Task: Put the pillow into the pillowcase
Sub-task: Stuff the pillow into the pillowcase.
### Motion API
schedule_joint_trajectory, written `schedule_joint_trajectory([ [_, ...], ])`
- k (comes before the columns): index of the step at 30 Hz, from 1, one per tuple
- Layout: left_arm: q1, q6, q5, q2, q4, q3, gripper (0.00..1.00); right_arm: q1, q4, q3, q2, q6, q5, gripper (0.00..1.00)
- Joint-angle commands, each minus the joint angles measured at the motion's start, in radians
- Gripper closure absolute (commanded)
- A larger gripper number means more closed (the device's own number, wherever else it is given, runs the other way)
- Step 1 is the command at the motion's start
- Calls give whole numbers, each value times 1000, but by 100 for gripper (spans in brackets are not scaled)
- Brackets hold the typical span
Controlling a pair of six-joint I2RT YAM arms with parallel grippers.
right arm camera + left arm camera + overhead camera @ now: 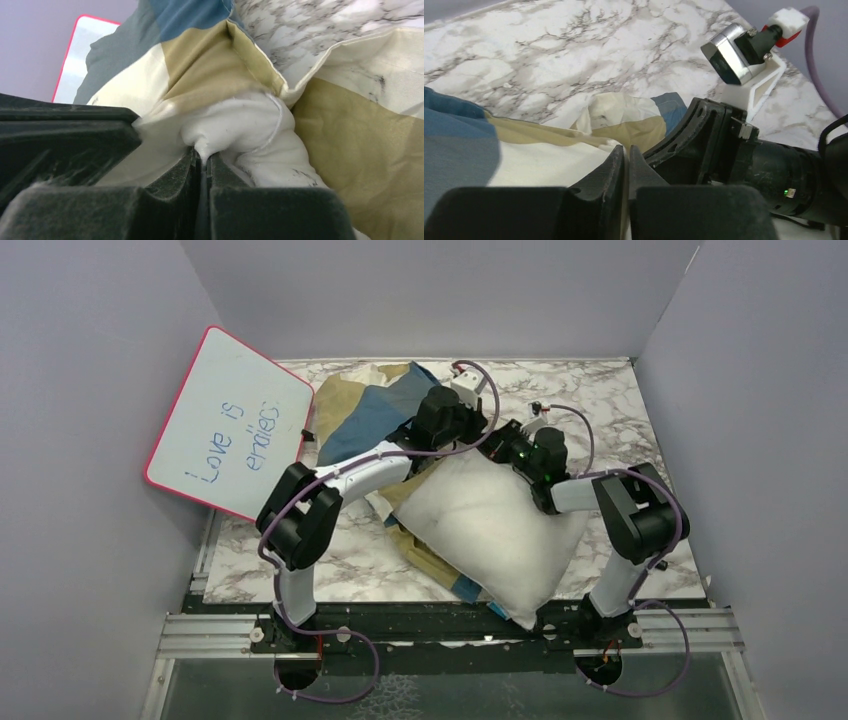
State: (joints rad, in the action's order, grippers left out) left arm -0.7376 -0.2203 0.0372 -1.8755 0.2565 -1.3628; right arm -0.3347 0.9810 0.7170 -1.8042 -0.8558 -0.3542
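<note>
Top external shows the pillow (495, 525) mid-frame, almost wholly outside the pillowcase (372, 412) bunched at upper centre, while my right pincer (202, 156) pinches a pillow corner at its mouth and my left pincer (626, 157), pressed together, seems to nip its cloth, so I judge insertion barely begun.

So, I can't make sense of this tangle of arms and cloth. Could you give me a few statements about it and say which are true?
1. The pillow is fully inside the pillowcase. False: most of it lies uncovered.
2. The right gripper pinches a fold of white pillow fabric. True.
3. The whiteboard lies flat in the middle. False: it stands tilted at the far left.
4. The pillowcase has blue, tan and cream blocks. True.
</note>
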Motion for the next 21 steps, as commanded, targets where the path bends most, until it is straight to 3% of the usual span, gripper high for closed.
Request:
schedule_joint_trajectory([
  [1,-10,-41,239,40,-30,-69,80,-13,-93,-37,51,-7,200,86],
  [4,2,-24,243,91,-93,-65,55,-5,-158,-28,80,42,183,75],
  [6,17,-21,240,131,-132,-52,45,-5,-207,-26,115,86,167,70],
  [13,115,-44,200,316,-275,43,31,-7,-558,71,283,290,108,50],
  [21,256,-55,133,524,-391,230,25,-16,-870,220,402,404,52,40],
])
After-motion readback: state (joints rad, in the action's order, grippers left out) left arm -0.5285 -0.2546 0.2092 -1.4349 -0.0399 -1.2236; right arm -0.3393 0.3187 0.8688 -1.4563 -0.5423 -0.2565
